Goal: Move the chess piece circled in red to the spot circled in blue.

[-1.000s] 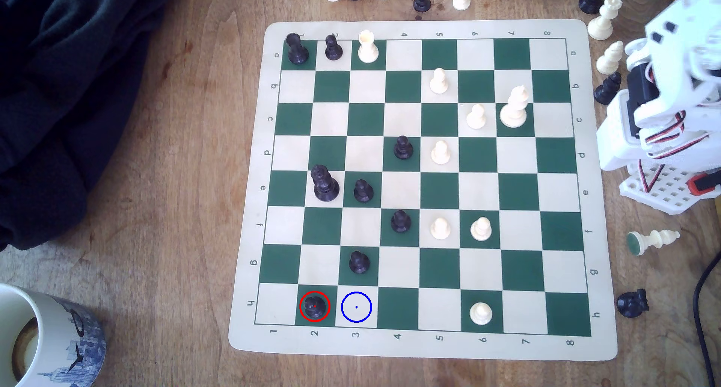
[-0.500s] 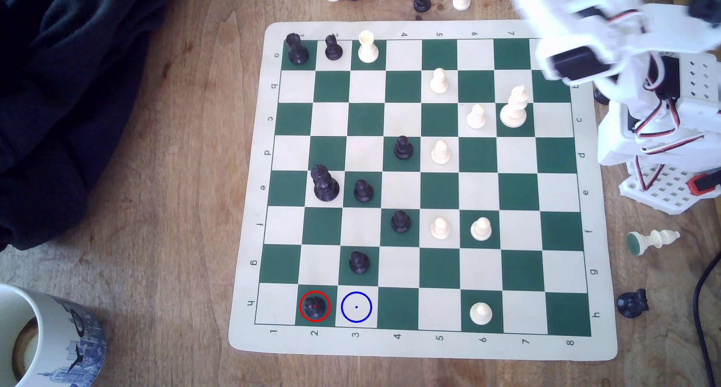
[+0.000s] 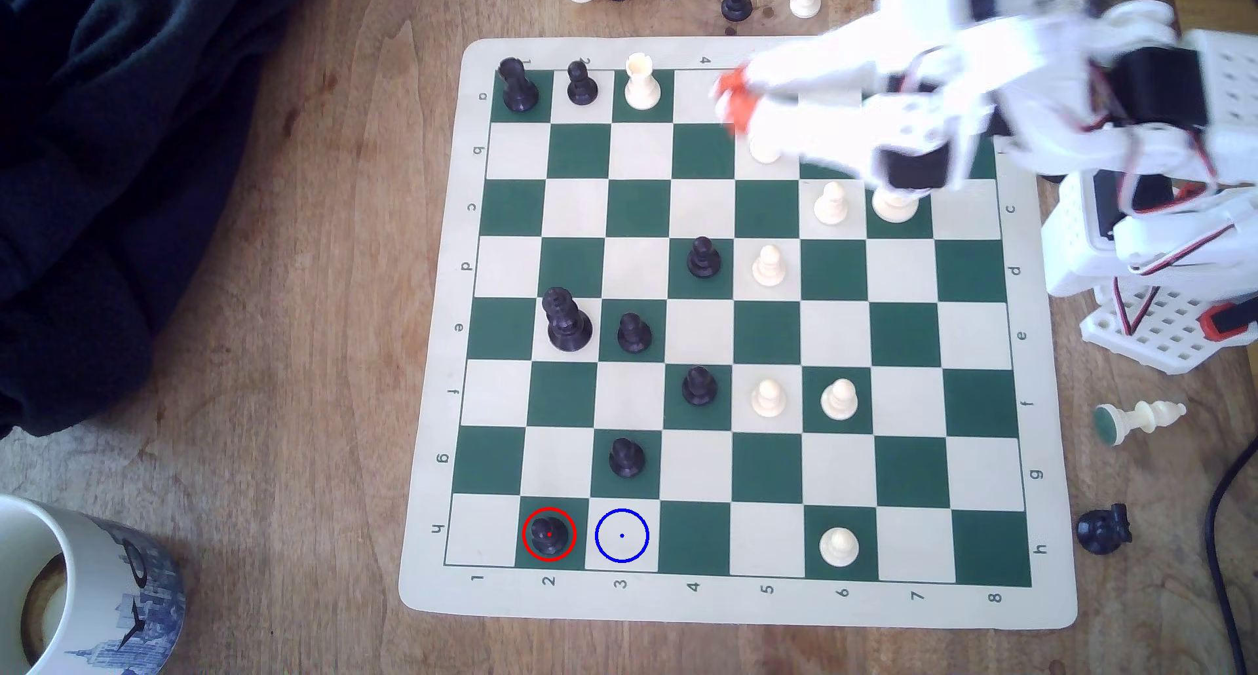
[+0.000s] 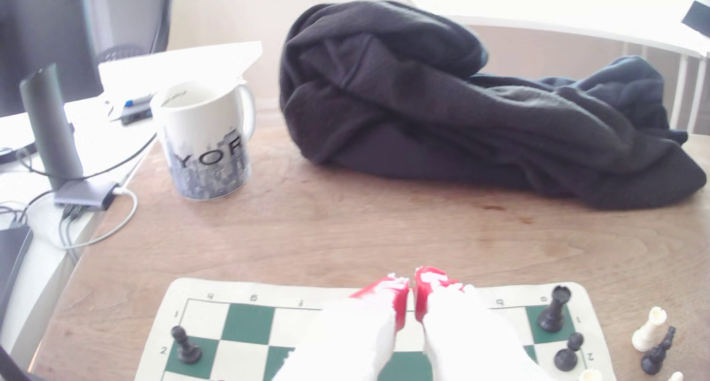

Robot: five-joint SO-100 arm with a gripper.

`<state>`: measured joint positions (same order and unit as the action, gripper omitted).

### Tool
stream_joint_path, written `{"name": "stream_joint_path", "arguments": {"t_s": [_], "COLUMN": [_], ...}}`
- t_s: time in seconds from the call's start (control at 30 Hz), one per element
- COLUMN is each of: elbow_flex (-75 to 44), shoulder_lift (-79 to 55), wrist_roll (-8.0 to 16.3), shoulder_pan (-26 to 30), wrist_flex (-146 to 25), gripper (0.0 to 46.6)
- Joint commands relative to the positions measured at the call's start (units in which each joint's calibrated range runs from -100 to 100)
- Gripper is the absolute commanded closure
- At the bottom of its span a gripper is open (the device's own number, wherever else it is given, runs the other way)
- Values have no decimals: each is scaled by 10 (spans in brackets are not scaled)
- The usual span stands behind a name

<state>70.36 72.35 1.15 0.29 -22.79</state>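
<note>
Wooden desk (image 3: 306,375) carries a green-and-cream chess mat (image 3: 436,348); dark garment (image 3: 102,171) bunched off the exterior view's left, mug (image 3: 82,593) at the near-left corner. Spare pieces line the far edge, likely set aside as captures

Black pawn (image 3: 549,534), ringed red, stands upright on its green square in the near rank, second file. Blue-ringed spot (image 3: 621,535) is the cream square just beside it toward the exterior view's right, bare

Hand (image 3: 732,103), red-tipped and motion-blurred, hangs over the far rows, well apart from the pawn. In the wrist view its fingertips (image 4: 395,292) sit pressed together, clenched on nothing

Judgement: reach phase, nothing grasped yet. Another black pawn (image 3: 626,457) stands one rank beyond the target, so the drop wants care on that side. Open squares lie on the exterior view's right of the target; mat border near
</note>
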Motion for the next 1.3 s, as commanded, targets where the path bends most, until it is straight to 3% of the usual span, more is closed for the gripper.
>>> {"name": "stream_joint_path", "arguments": {"t_s": [0.0, 0.1, 0.3, 0.4, 0.5, 0.63, 0.77, 0.9, 1.17, 1.27], "elbow_flex": [-122, -175, -277, -404, -460, -476, -546, -566, -642, -712], "shoulder_lift": [-111, -195, -284, -366, -411, -442, -512, -570, -688, -738], "wrist_roll": [-21, -38, -37, -42, -44, -34, -9, 0, 4, 18], "shoulder_pan": [31, 55, 91, 68, 62, 93, 140, 186, 194, 194], "wrist_flex": [-22, -21, -90, -183, -235, -256, -286, -271, -247, -250], "gripper": [464, 464, 464, 463, 463, 463, 463, 425, 387, 388]}}
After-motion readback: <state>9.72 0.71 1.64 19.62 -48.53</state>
